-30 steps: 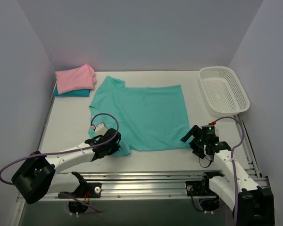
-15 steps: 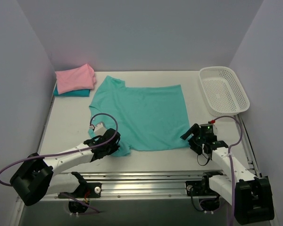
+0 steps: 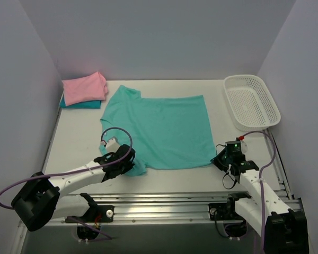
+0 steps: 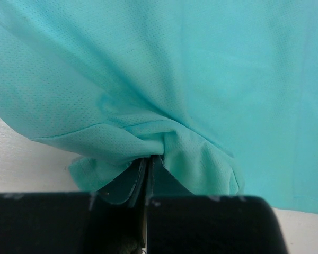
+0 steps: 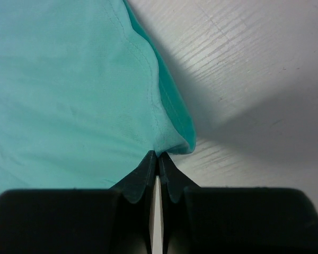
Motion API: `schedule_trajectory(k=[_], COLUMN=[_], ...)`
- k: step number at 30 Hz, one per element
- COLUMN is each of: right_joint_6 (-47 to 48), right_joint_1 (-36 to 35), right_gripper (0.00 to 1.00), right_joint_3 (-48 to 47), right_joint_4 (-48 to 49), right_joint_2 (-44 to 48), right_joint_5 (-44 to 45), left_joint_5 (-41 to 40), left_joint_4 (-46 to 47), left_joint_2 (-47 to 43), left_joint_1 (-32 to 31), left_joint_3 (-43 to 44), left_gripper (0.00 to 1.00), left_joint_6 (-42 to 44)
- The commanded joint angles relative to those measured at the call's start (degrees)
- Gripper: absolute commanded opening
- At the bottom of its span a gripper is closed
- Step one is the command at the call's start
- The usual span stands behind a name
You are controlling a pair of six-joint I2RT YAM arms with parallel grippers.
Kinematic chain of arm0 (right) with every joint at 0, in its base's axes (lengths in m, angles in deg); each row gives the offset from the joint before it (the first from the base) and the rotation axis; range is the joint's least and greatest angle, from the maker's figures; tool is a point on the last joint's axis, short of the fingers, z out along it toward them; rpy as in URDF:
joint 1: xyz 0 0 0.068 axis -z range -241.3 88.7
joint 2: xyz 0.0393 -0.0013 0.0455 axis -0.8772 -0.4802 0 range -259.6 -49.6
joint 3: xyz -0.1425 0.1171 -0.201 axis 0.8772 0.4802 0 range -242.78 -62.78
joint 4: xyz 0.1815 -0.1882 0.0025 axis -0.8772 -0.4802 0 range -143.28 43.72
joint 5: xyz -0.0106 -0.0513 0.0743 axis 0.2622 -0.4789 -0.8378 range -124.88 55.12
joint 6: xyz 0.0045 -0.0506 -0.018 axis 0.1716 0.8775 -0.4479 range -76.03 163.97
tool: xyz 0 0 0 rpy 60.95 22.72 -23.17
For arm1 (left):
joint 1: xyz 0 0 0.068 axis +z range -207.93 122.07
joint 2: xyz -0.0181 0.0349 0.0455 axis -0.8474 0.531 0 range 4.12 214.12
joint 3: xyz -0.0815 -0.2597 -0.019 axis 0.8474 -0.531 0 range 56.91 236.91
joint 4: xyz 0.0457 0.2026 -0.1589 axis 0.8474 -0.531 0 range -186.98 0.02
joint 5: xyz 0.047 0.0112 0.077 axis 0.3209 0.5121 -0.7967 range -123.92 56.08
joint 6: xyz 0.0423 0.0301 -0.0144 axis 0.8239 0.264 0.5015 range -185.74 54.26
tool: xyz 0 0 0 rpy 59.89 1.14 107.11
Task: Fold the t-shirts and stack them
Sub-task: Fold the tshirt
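Observation:
A teal-green t-shirt (image 3: 161, 129) lies spread flat in the middle of the table. My left gripper (image 3: 131, 164) is shut on the shirt's near left corner, and the cloth (image 4: 148, 143) bunches over the closed tips (image 4: 150, 159). My right gripper (image 3: 218, 162) is shut on the near right corner of that shirt, the hem (image 5: 169, 140) pinched at its tips (image 5: 158, 155). A folded pink t-shirt (image 3: 84, 88) rests on a folded darker teal-blue t-shirt (image 3: 84, 105) at the back left.
A white mesh basket (image 3: 251, 101) stands at the back right. Grey walls close in the table on three sides. A metal rail (image 3: 164, 203) runs along the near edge by the arm bases.
My right gripper moved in toward the shirt's near right corner and closed on it. The left gripper kept its hold on the left corner.

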Motion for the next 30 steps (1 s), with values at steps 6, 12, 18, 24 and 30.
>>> schedule_trajectory(k=[6,12,18,24,30], right_joint_6=[0.6,0.8,1.4,1.6,0.2], right_joint_1=[-0.6,-0.7,-0.7,-0.7,-0.7], right_gripper=[0.00,0.00,0.00,0.00,0.00], right_joint_3=[-2.9,-4.8,-8.7,-11.7,-13.3], right_joint_4=[-4.9,-6.6,-8.6,-4.4,3.6], right_joint_2=[3.8,5.9,6.9,2.0,-4.8], right_joint_5=[2.9,3.5,4.8,4.8,4.8], left_joint_5=[-1.7,-2.5,-5.2,-5.3,-4.6], left_joint_4=[-1.2,-5.0,-8.3,-6.0,-1.5], left_joint_2=[-2.4,-7.5,-13.2,-11.7,-6.9], left_joint_1=[-0.1,-0.1,0.1,3.2,6.6], left_joint_3=[0.7,2.1,5.6,10.0,12.1], left_gripper=[0.02,0.02,0.02,0.02,0.02], left_joint_6=[-0.5,0.1,2.8,6.8,9.4])
